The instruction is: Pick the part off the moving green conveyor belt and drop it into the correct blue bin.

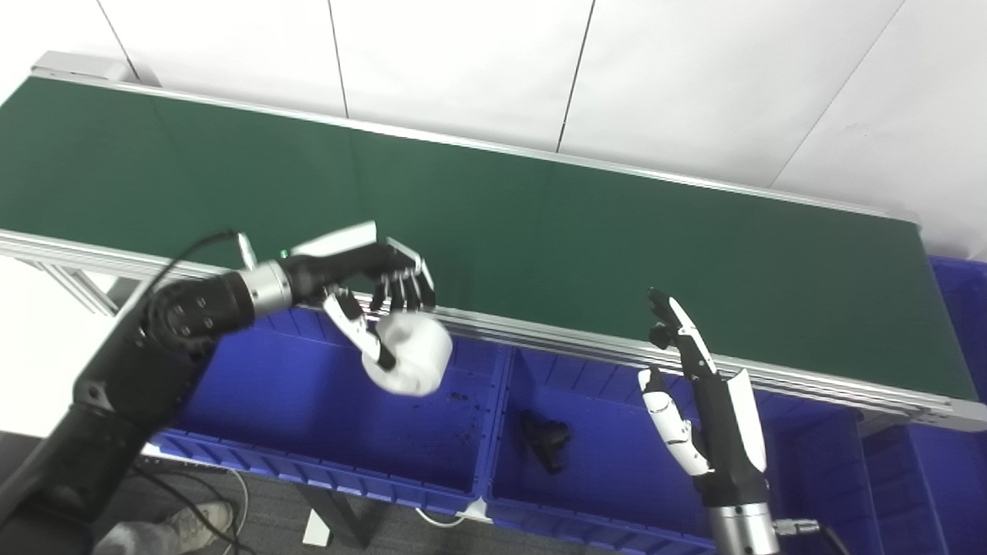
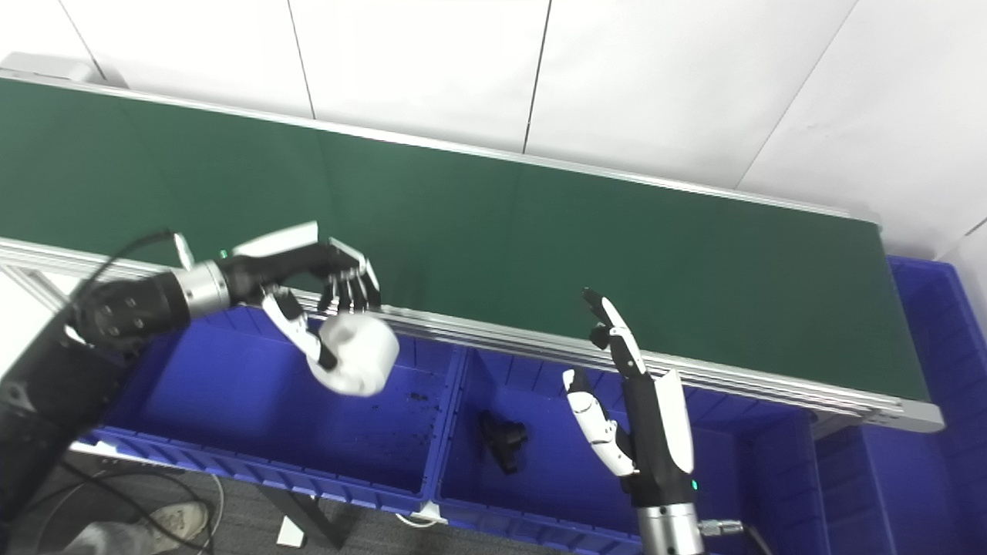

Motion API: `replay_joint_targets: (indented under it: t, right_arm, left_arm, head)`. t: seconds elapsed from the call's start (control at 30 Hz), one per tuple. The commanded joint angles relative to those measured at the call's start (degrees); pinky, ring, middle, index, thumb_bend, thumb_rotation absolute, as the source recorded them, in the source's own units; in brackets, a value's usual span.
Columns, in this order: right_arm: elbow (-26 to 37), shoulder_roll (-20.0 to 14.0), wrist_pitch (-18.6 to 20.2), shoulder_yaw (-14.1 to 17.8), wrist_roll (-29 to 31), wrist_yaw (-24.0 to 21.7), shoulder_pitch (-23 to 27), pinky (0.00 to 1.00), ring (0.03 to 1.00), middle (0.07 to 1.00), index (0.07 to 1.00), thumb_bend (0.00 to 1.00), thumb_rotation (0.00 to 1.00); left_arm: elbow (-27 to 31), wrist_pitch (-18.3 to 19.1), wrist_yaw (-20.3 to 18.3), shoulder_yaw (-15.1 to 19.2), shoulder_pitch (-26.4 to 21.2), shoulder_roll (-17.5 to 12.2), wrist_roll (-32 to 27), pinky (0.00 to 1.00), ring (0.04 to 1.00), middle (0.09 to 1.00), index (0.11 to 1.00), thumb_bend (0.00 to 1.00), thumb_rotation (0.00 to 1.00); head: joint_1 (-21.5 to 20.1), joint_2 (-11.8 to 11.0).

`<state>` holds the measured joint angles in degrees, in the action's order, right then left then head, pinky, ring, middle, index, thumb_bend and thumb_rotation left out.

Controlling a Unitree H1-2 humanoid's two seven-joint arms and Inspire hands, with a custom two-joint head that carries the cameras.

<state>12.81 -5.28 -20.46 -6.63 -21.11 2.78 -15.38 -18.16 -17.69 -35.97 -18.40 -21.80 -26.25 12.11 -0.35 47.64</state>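
Note:
A white rounded part is in my left hand, over the left blue bin. The fingers point down and are spread, and the part is held between them and the thumb. The part looks slightly blurred. My right hand stands upright with fingers apart and holds nothing, over the middle blue bin, by the near rail of the green conveyor belt. No part lies on the belt.
A black part lies in the middle bin. Dark crumbs dot the left bin's floor. Another blue bin stands at the belt's right end. A white wall is behind the belt.

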Motion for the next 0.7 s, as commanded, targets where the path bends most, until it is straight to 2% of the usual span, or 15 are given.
replay_joint_targets:
  t: [0.0, 0.07, 0.23, 0.43, 0.5, 0.57, 0.6, 0.63, 0.67]
  right_arm:
    - [2.79, 0.32, 0.73, 0.36, 0.22, 0.01, 0.19, 0.87, 0.917, 0.926, 0.918, 0.42, 0.93]
    - [3.06, 0.37, 0.98, 0.41, -0.16, -0.07, 0.2, 0.87, 0.918, 0.926, 0.917, 0.42, 0.93]
    - [3.36, 0.24, 1.18, 0.3, 0.29, -0.37, 0.07, 0.86, 0.916, 0.926, 0.916, 0.41, 0.93]
    - [3.66, 0.48, 1.34, 0.33, 0.48, -0.62, -0.25, 0.87, 0.919, 0.926, 0.917, 0.41, 0.92]
    - [3.74, 0.54, 1.37, 0.37, 0.12, -0.57, -0.36, 0.87, 0.916, 0.924, 0.915, 0.41, 0.92]
    - [3.72, 0.55, 1.32, 0.38, 0.03, -0.54, -0.37, 0.87, 0.916, 0.924, 0.915, 0.41, 0.93]
    - [3.69, 0.52, 1.27, 0.39, -0.01, -0.53, -0.36, 0.87, 0.917, 0.925, 0.915, 0.41, 0.93]
    - [3.68, 0.52, 1.27, 0.39, 0.17, -0.56, -0.36, 0.88, 0.919, 0.926, 0.916, 0.41, 0.93]
    - [3.63, 0.57, 1.23, 0.39, 0.34, -0.54, -0.36, 0.88, 0.919, 0.926, 0.916, 0.41, 0.92]
  left_arm:
    - [-0.23, -2.53, 2.18, 0.43, -1.06, -0.42, 0.85, 0.34, 0.451, 0.493, 0.58, 0.5, 0.0]
    - [-2.0, -3.3, 3.52, 0.24, -0.8, 0.16, 2.49, 0.34, 0.452, 0.491, 0.579, 0.5, 0.0]
    - [-3.99, -1.21, 4.99, -0.16, -0.51, 0.96, 5.43, 0.32, 0.452, 0.491, 0.587, 0.5, 0.0]
    - [-8.11, -4.0, 8.1, -0.72, -0.38, 1.41, 7.99, 0.34, 0.453, 0.492, 0.608, 0.5, 0.0]
    - [-8.51, -4.37, 8.72, -0.73, -0.16, 1.25, 8.28, 0.34, 0.453, 0.494, 0.633, 0.5, 0.0]
    - [-8.03, -4.02, 8.68, -0.69, 0.13, 0.9, 8.15, 0.38, 0.499, 0.495, 0.693, 0.53, 0.0]
    - [-7.7, -3.64, 8.39, -0.69, 0.27, 0.7, 7.95, 0.46, 0.576, 0.632, 0.733, 0.64, 0.09]
    - [-7.62, -3.76, 7.99, -0.82, 0.3, 0.45, 7.79, 0.6, 0.704, 0.747, 0.78, 0.7, 0.25]
    - [-7.76, -4.19, 7.42, -0.94, 0.3, 0.17, 7.37, 0.63, 0.727, 0.764, 0.787, 0.7, 0.28]
  head:
    - [-0.09, 0.44]
    - [-0.1, 0.44]
    - [-0.03, 0.29]
    - [-0.2, 0.5]
    - [-0.13, 0.68]
    - [-0.02, 0.81]
    - [-0.02, 0.82]
    - [-0.04, 0.85]
    - [-0.05, 0.87]
